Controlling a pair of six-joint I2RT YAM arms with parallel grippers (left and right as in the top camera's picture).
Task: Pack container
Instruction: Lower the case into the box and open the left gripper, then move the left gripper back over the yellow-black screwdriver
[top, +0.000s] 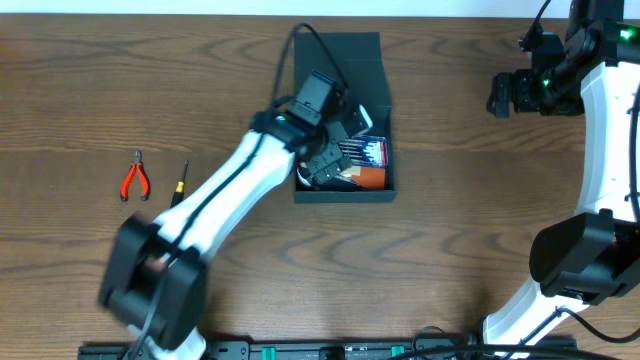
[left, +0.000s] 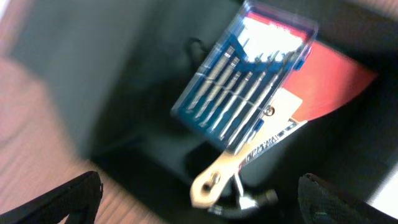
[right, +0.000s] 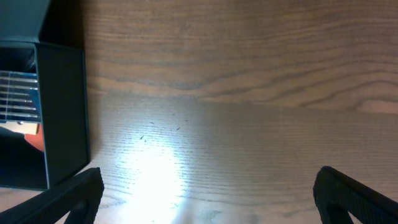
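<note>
The dark teal-black container (top: 345, 196) sits open at the table's middle, its flap lid (top: 345, 55) folded back. Inside lie a blue-and-red bit case (top: 366, 152), an orange-red item (top: 373, 178) and a beige tool. My left gripper (top: 330, 150) hovers over the container's left part. In the blurred left wrist view its jaws (left: 199, 208) are open and empty above the bit case (left: 249, 74), a beige wrench-like tool (left: 239, 163) and the red item (left: 339, 87). My right gripper (top: 503, 95) is open over bare table, right of the container's wall (right: 62, 112).
Red-handled pliers (top: 134, 177) and a small screwdriver (top: 180, 182) lie on the wood table at the left. The right arm's base stands at the front right. A bright glare patch (right: 155, 174) lies on the table under the right gripper.
</note>
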